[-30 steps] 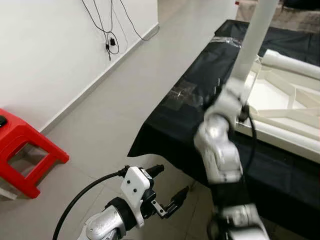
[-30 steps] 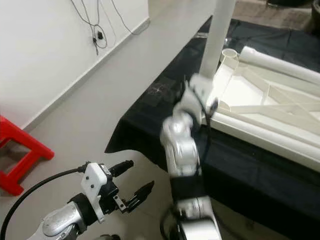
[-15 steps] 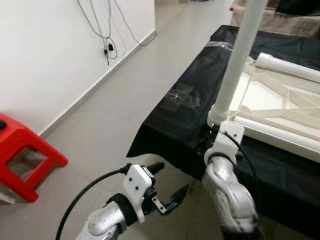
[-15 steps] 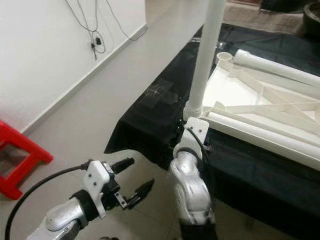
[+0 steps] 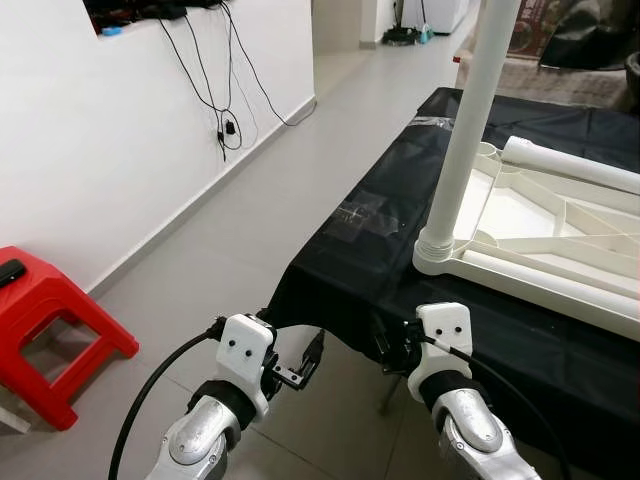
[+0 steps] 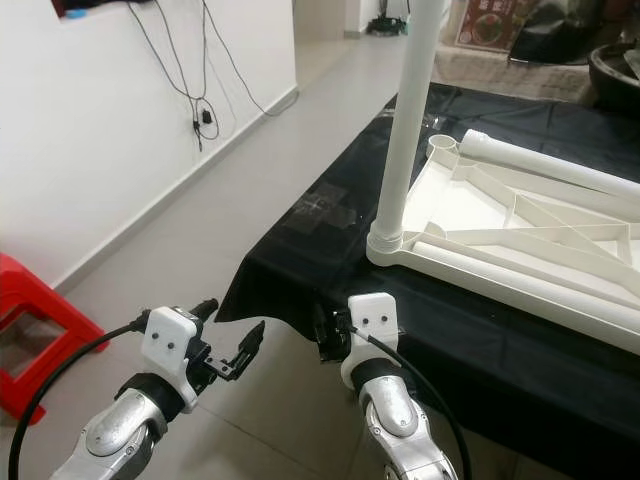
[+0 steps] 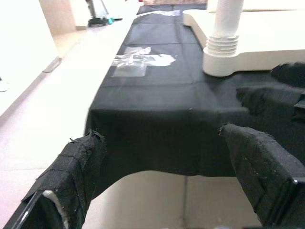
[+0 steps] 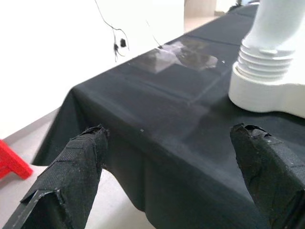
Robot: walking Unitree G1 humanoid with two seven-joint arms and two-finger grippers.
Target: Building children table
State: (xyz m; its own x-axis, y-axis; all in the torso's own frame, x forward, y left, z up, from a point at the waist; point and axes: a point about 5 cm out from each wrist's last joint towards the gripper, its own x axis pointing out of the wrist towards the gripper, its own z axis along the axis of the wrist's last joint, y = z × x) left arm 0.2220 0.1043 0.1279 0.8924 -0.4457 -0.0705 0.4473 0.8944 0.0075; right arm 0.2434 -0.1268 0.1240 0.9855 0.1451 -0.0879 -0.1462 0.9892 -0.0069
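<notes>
The white plastic tabletop (image 6: 520,240) lies upside down on a table covered by a black cloth (image 5: 360,215), its ribbed underside facing up, with one white leg (image 6: 405,120) standing upright in a ridged corner socket and other white tubes lying across it. The right gripper (image 8: 171,179) hangs at the cloth's edge with its jaws spread wide and empty, the leg's socket just beyond them. The left gripper (image 7: 162,183) is beside it, level with the table top, jaws likewise wide apart holding nothing, the cloth edge ahead.

One upturned tabletop (image 5: 540,235), one upright leg (image 5: 468,130), one red stool (image 5: 45,335).
</notes>
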